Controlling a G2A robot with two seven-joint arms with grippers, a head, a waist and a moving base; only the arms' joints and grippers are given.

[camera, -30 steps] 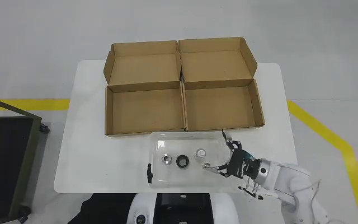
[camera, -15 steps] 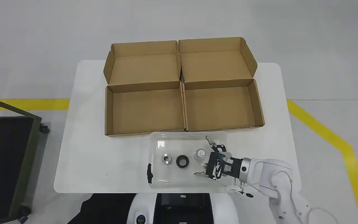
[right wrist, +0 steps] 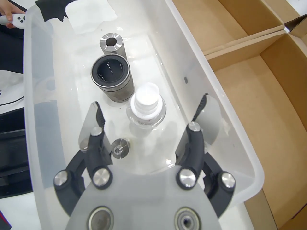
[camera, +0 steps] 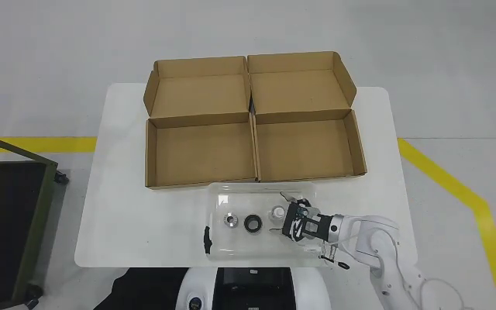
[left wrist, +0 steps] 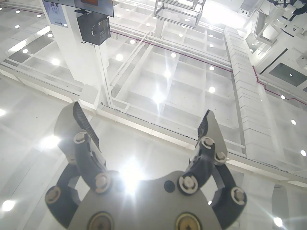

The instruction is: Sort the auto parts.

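- Right gripper (right wrist: 150,100) sits over the bin (right wrist: 191,46) — jaws wide, empty.
- Bottle (right wrist: 146,106) stands upright between the jaws, at 9 o'clock from that wrist in the top view.
- Left gripper (left wrist: 141,118) — also wide, aimed upward.

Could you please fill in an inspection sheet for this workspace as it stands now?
Surface: white table.
Job's things: clear bin holds steel sleeve, linear bearing, white-capped bottle and small metal disc; left cardboard box and right cardboard box open behind it.
Clutter: black tape on the bin's corner; white paper at that end.
Grippers: right gripper open over the bin, near the bottle; left gripper open, pointing at the ceiling.
Cables: white cable looping beside the right arm.
Surroundings: yellow floor line; dark cart.
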